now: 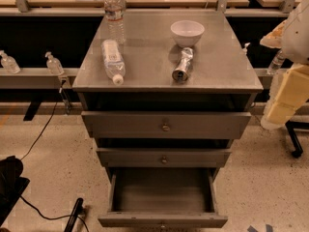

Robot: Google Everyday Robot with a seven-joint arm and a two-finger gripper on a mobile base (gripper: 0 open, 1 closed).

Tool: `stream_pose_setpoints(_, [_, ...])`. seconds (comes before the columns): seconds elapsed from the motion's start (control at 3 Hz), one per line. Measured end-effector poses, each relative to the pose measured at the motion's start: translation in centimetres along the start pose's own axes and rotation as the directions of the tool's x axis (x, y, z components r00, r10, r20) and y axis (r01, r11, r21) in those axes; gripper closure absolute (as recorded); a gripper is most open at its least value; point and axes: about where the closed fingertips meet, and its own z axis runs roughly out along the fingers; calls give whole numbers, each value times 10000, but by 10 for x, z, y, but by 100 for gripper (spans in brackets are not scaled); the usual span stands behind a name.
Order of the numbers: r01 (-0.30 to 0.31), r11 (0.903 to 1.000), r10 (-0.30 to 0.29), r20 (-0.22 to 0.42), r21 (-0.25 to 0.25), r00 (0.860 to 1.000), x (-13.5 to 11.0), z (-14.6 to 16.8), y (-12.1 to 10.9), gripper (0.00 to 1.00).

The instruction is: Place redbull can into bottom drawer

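1. Grey metal cabinet w/ flat tabletop (222,66): 4 things on it. Bare metal runs along the right side & at the front-right corner.
2. Slim silvery metallic redbull can (183,65): 1, lying on its side right of centre. Shiny round end faces the front edge, near it but not over it. Far end is just in front of the white round bowl (187,32); can't tell if they touch.
3. Clear plastic water bottles: 2. The upright bottle (114,13) is at back-left. The lying bottle (113,61) is at front-left, cap end close to the front edge. Both are well apart from the can, w/ an open strip of tabletop between.
4. Grey drawers w/ small round knobs: 3. Top drawer (165,124) juts slightly fwd; middle drawer (164,157) sits below it. Bottom drawer (145,220) is pulled far out, a wide shallow tray open from above, low front panel nearest the camera.
5. Pale cream & white hand (285,100): at the right edge of view, beside the cabinet's right side, off the tabletop & apart from the can. Wide open.
6. Speckled pale floor (251,187) lies open left & right of the bottom drawer. A black cable (46,129) runs at left; a black chair caster (295,151) is at right.
7. Small pump bottles on the grey ledge at left: 2 (8,62) (54,63).
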Motion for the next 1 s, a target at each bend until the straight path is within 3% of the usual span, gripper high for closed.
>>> stream_pose_setpoints(0.33, [0,10000,0,1,2,10000,0,0,0,0])
stream_pose_setpoints(0.67, [-156,9996,143,539,228,9984,-7,-3,-16,0])
stream_pose_setpoints(1.0, [-654,9950,498,1925,753,9800,-29,-4,-60,0])
